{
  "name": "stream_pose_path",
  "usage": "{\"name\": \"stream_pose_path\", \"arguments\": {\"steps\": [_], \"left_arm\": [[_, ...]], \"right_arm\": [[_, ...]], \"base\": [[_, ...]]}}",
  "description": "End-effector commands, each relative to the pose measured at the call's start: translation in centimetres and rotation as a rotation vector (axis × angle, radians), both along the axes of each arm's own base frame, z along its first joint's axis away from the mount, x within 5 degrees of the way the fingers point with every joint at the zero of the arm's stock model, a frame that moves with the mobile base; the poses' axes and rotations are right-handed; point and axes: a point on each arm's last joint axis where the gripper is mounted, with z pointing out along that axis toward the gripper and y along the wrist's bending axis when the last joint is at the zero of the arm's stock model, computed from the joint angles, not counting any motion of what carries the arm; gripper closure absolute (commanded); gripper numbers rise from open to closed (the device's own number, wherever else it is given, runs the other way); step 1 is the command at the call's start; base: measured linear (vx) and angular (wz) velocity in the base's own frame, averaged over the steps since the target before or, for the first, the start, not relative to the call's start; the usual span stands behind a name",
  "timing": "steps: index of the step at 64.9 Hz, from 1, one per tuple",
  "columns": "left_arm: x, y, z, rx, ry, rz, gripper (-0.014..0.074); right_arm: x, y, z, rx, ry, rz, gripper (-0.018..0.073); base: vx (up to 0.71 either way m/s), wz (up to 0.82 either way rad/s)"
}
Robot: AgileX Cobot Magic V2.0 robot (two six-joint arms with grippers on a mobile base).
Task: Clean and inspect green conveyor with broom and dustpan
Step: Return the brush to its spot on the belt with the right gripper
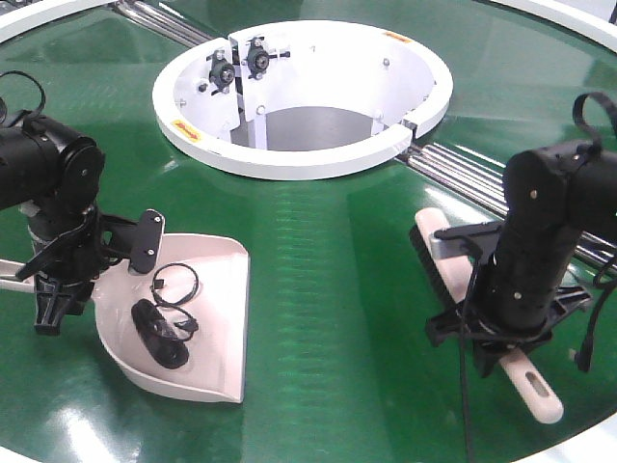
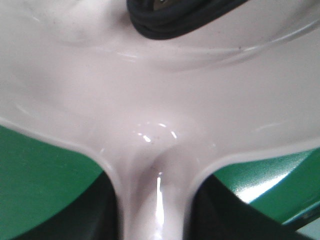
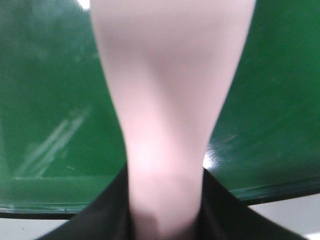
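The green conveyor (image 1: 328,289) fills the front view around its white-walled central opening (image 1: 289,154). The pale pink dustpan (image 1: 207,318) lies flat on it at the left, with a black coiled cable (image 1: 162,328) inside. My left gripper (image 1: 50,294) is shut on the dustpan's handle; in the left wrist view the handle (image 2: 157,200) runs between the dark fingers (image 2: 100,215). At the right, the broom (image 1: 436,246) rests on the belt with its bristles down and its handle end (image 1: 535,386) pointing toward the near edge. My right gripper (image 1: 487,323) is shut on the broom handle (image 3: 165,150).
Silver metal rollers (image 1: 463,169) sit in a seam running from the white ring to the right, just behind the broom head. Another roller seam (image 1: 164,19) lies at the back left. The belt's white outer rim (image 3: 280,220) is just in front of the right gripper.
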Motion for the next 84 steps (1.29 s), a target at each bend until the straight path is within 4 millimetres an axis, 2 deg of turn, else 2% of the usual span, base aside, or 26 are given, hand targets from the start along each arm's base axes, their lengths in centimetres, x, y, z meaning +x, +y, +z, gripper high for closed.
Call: {"name": "stream_pose_path", "arguments": {"steps": [1, 24, 67, 84], "left_arm": [[-0.1, -0.1, 2.2, -0.018, -0.073, 0.001, 0.0603], [-0.1, -0.1, 2.2, -0.018, -0.073, 0.001, 0.0603], [-0.1, -0.2, 2.2, -0.019, -0.073, 0.001, 0.0603], [-0.6, -0.3, 2.1, -0.033, -0.015, 0.031, 0.0601]], "right_arm": [[0.1, -0.2, 0.7, 0.014, -0.048, 0.016, 0.0559], [0.8, 0.0, -2.3, -0.015, 0.062, 0.022, 0.0488], [1.2, 0.1, -2.5, -0.003, 0.024, 0.082, 0.0233], [1.2, 0.1, -2.5, -0.002, 0.021, 0.098, 0.0132]], "base": [[0.0, 0.0], [0.0, 0.0], [0.0, 0.0], [0.0, 0.0]]}}
